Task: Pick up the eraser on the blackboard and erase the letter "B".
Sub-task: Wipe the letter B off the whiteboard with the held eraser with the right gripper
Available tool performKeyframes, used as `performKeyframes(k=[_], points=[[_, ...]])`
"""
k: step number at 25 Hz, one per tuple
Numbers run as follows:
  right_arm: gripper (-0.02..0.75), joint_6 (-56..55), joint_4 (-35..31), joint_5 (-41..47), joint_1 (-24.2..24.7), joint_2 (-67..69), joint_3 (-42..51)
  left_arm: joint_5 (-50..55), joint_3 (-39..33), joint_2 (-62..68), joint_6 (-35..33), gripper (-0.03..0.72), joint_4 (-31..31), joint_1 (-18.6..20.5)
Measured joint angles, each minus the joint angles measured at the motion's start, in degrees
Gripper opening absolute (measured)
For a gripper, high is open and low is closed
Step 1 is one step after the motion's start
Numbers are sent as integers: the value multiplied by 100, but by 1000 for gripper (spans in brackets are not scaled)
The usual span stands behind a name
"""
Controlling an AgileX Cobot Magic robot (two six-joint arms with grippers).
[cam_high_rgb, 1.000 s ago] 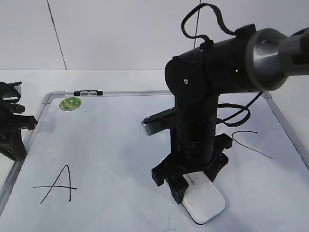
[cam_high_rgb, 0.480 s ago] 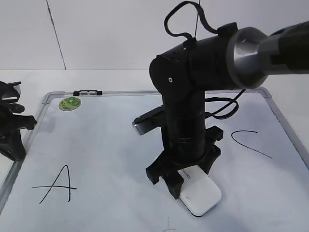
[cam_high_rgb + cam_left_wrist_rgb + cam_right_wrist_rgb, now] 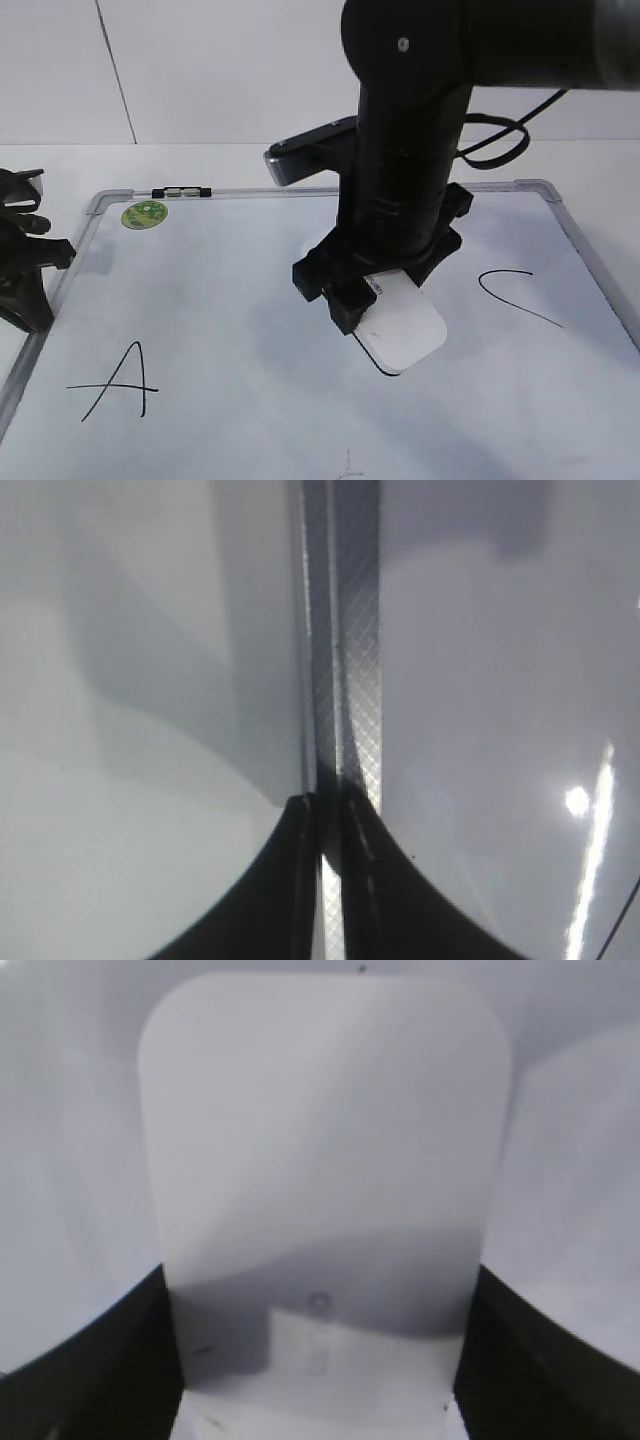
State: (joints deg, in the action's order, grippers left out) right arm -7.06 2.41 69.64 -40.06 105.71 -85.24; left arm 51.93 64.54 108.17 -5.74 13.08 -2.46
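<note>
My right gripper (image 3: 385, 290) is shut on the eraser (image 3: 402, 328), a white oblong block with a thin black underside, held over the middle of the whiteboard (image 3: 230, 300). In the right wrist view the eraser (image 3: 325, 1160) fills the space between the two black fingers (image 3: 320, 1360). The letter "A" (image 3: 118, 381) is at the lower left and the letter "C" (image 3: 515, 293) at the right. The letter "B" does not show; only a faint mark (image 3: 350, 465) lies at the bottom edge. My left gripper (image 3: 22, 262) rests at the board's left frame, jaws shut (image 3: 325, 825).
A round green sticker (image 3: 146, 213) and a small black clip (image 3: 183, 191) sit at the board's top left. The silver frame (image 3: 345, 630) runs under the left gripper. My right arm's black body and cables tower over the board's centre.
My right gripper has moved up the board, away from the near edge and slightly left, carrying the eraser with it. The left arm has not moved.
</note>
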Motion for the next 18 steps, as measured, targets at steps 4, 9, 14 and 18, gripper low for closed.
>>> performKeyframes(k=[4,9,14,18], points=[[529,4,-36,22,0,-282,0,0,0,0,0,16,-8,0],[529,4,-95,-31,-179,-386,472,4,0,0,0,16,-8,0],[529,4,-147,-743,-709,-386,1133,13,0,0,0,16,-8,0],[529,4,-201,-1002,-900,-171,1212,13,0,0,0,16,-8,0]])
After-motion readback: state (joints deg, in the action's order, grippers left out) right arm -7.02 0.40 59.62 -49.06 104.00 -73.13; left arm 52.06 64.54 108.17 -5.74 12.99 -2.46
